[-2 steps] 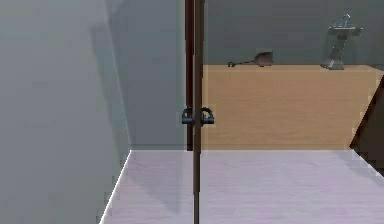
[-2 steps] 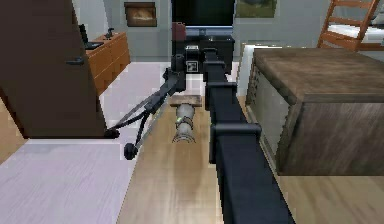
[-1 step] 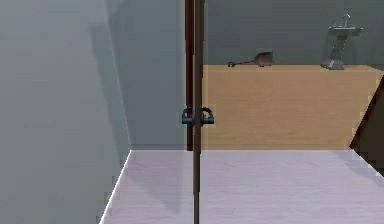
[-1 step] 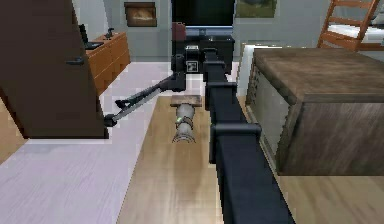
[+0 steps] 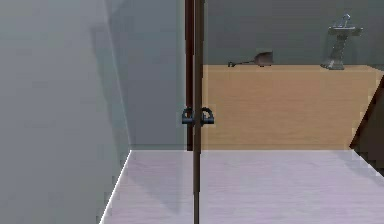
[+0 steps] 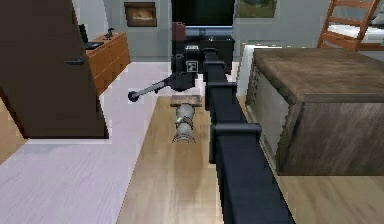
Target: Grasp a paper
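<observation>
Paper (image 6: pixel 184 122): maybe the pale roll-shaped blob lying on the wood floor (image 6: pixel 170 190), just beside the dark arm (image 6: pixel 235 140). Holds nothing in the hand (image 6: pixel 135 96); reaches out over bare pale flooring, near that blob.

We're seeing dark door (image 5: pixel 194 60) standing edge-on in forward view's middle, handles (image 5: pixel 197 117) sticking out both sides. Grey wall (image 5: pixel 50 90) running down left. Pale floor (image 5: pixel 250 185) lying nearest, wooden floor (image 5: pixel 280 105) stretching beyond. Grey pedestal sink (image 5: pixel 340 45) standing far right by back wall. In arm side view we're catching wooden dresser (image 6: pixel 105 58) sitting left, framed picture (image 6: pixel 140 13) hanging beyond it, dark wooden table (image 6: pixel 320 70) sitting right, wooden ladder frame (image 6: pixel 350 25) rising behind.
</observation>
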